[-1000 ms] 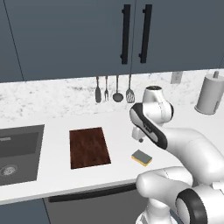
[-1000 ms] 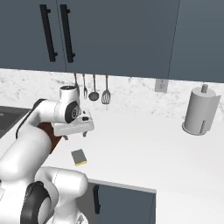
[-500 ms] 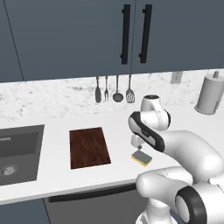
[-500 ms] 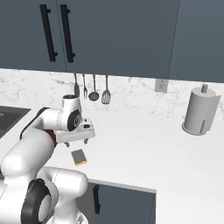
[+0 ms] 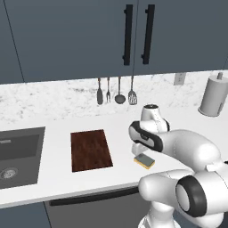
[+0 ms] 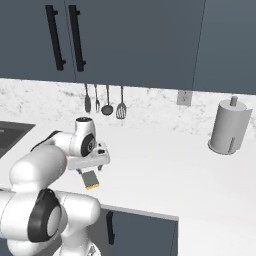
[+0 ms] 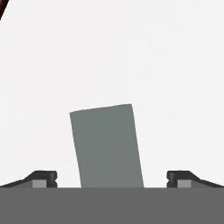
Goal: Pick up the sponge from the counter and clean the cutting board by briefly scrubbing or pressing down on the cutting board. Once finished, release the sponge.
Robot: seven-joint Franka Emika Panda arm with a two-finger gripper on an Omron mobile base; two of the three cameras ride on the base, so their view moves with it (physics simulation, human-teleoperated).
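The sponge (image 5: 144, 160) (image 6: 90, 178) lies flat on the white counter (image 5: 53, 124) near its front edge, grey-green top up, yellow body at the sides. In the hand view the sponge (image 7: 107, 146) sits between the two dark fingertips (image 7: 43, 178), which stand wide apart on either side without touching it. My gripper (image 7: 111, 179) is open and hangs low, directly over the sponge. The dark reddish-brown cutting board (image 5: 90, 149) lies on the counter to the sponge's left, apart from it.
A dark grey sink basin (image 5: 18, 156) is set into the counter at the far left. Utensils (image 5: 115, 91) hang on the marble backsplash. A paper towel roll (image 5: 213, 95) (image 6: 228, 127) stands at the back right.
The hand has come down and forward toward the sponge over the last second. The sponge and the cutting board have stayed in place.
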